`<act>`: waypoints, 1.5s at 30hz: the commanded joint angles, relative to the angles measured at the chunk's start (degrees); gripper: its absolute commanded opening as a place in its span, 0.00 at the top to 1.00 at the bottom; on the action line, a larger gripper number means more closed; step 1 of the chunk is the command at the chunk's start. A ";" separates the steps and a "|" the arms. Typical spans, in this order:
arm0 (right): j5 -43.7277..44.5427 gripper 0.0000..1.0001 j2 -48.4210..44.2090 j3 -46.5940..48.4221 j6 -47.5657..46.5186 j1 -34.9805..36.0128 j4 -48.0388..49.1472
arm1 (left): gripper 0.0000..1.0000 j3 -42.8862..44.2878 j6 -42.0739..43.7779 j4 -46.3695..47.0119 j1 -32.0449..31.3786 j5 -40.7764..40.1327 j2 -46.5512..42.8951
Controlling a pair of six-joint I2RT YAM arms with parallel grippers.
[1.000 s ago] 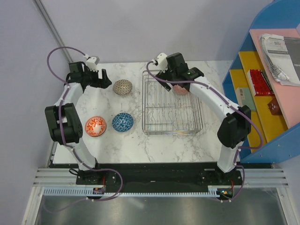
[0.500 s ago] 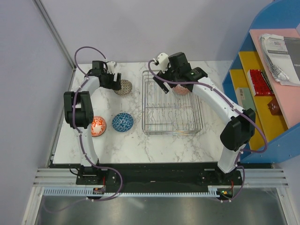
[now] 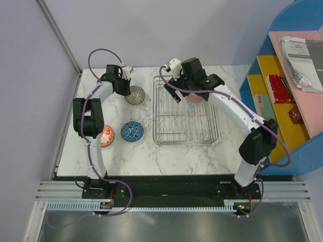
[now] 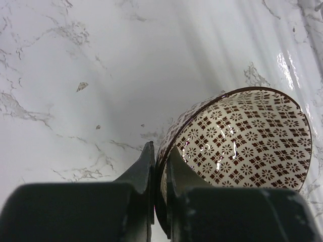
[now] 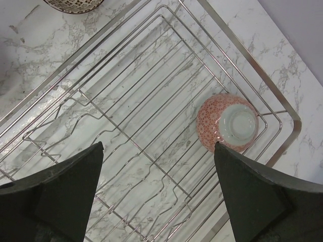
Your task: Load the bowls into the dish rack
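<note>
Left claw [image 4: 159,176] clamped on brown-patterned bowl [image 4: 242,141] rim. Glazed ceramic: rigid, slick, chippable (rim pinch may pivot, lift slow). Right claw [image 5: 157,148] wide apart over rack [image 5: 151,101].

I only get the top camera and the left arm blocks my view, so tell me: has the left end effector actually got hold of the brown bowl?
Observer: Yes. On the left wrist view, the left end effector is shut on the rim of the brown bowl, with one finger outside the wall and one inside.
Operator: And the red bowl under the right arm, how is it sitting?
Observer: On the right wrist view, the red bowl lies in a corner of the rack. Its pale base faces the camera, so it is not mouth-up.
Operator: Is the right arm holding anything?
Observer: No. The right end effector is open and empty above the rack.
</note>
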 commanded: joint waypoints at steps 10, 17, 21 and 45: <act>-10.39 0.02 -0.75 -0.55 8.33 -0.54 2.02 | 0.98 -3.63 0.90 -2.97 2.67 8.59 -15.43; -31.48 0.02 -0.92 -2.13 17.30 -2.47 5.89 | 0.98 -16.64 1.86 -1.91 0.40 24.58 -31.87; -43.17 0.02 -0.84 -4.68 23.61 -3.97 9.84 | 0.98 -24.72 4.76 -0.86 -3.12 27.84 -39.43; -68.68 0.02 -0.57 -24.02 57.56 -7.49 51.16 | 0.98 -31.60 5.55 3.98 -14.02 25.22 -52.28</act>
